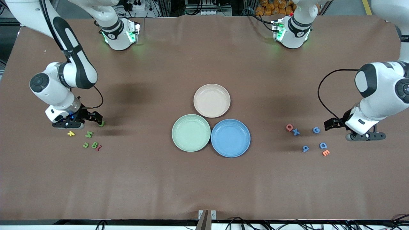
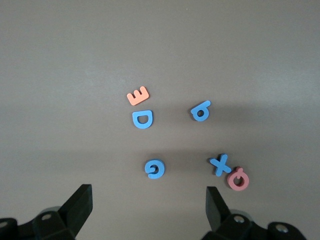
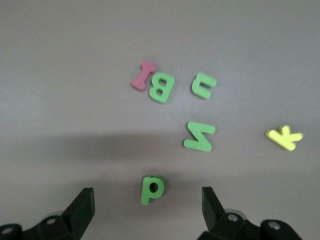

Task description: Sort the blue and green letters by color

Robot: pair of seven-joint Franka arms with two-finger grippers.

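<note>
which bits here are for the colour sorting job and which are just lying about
For the job:
blue X, G, D, 9-like piece
green P, N, C, B
green plate, blue plate

Lying about:
pink Q
orange E
yellow K
dark red piece
pink plate

Right arm's end of the table: green P (image 3: pixel 151 189) lies alone between the spread fingers of the right tool (image 3: pixel 148 207), bare cloth on both flanks. Green N (image 3: pixel 199 136) near, yellow K (image 3: pixel 284 137) apart. Green B (image 3: pixel 161 87) touches the dark red piece (image 3: pixel 143 76); green C (image 3: pixel 203 85) just beside.

Left arm's end: blue G (image 2: pixel 155 168) stands free before the open left tool (image 2: pixel 149 205). Blue X (image 2: pixel 220 164) touches pink Q (image 2: pixel 238 179); blue D (image 2: pixel 143 119) abuts orange E (image 2: pixel 138 95); blue 9-like letter (image 2: pixel 200 111) stands clear.

Mid-table: three plates (image 1: pixel 211 100) clustered; open table (image 1: pixel 204 185) around them.
</note>
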